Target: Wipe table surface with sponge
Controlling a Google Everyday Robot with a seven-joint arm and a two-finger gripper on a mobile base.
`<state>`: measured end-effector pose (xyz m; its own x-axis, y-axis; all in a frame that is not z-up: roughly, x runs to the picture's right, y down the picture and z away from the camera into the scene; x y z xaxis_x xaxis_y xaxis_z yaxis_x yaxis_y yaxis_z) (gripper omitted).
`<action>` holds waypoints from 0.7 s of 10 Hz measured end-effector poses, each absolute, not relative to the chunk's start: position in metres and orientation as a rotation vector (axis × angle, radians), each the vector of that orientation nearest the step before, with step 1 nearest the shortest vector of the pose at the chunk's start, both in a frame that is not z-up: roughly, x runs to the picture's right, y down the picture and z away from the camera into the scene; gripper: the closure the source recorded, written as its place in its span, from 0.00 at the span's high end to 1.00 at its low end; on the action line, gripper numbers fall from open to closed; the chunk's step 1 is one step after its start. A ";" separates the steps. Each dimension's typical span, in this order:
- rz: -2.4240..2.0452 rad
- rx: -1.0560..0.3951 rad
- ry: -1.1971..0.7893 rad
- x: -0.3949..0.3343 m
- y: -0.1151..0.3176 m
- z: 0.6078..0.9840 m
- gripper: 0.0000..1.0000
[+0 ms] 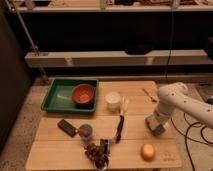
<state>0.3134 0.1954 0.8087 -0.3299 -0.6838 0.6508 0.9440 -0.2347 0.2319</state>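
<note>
The table surface (60, 150) is a light tan plank top that fills the lower part of the camera view. My white arm reaches in from the right and bends down to the table's right side. My gripper (155, 124) points down there, shut on the blue-grey sponge (156, 130). The sponge is held over the wood just behind the onion (147, 151). The fingers themselves are mostly hidden by the wrist.
A green tray (56, 99) holding an orange bowl (83, 94) sits at the back left. A white cup (113, 101), a dark brush (120, 129), a blue-grey cup (86, 131), a dark flat block (66, 127) and a dark cluster (97, 151) lie across the middle. Cables run along the floor at right.
</note>
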 end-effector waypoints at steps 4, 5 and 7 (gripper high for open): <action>-1.745 -0.539 -0.678 0.321 0.163 0.849 0.35; -1.744 -0.542 -0.677 0.313 0.156 0.859 0.35; -1.748 -0.539 -0.678 0.290 0.145 0.872 0.35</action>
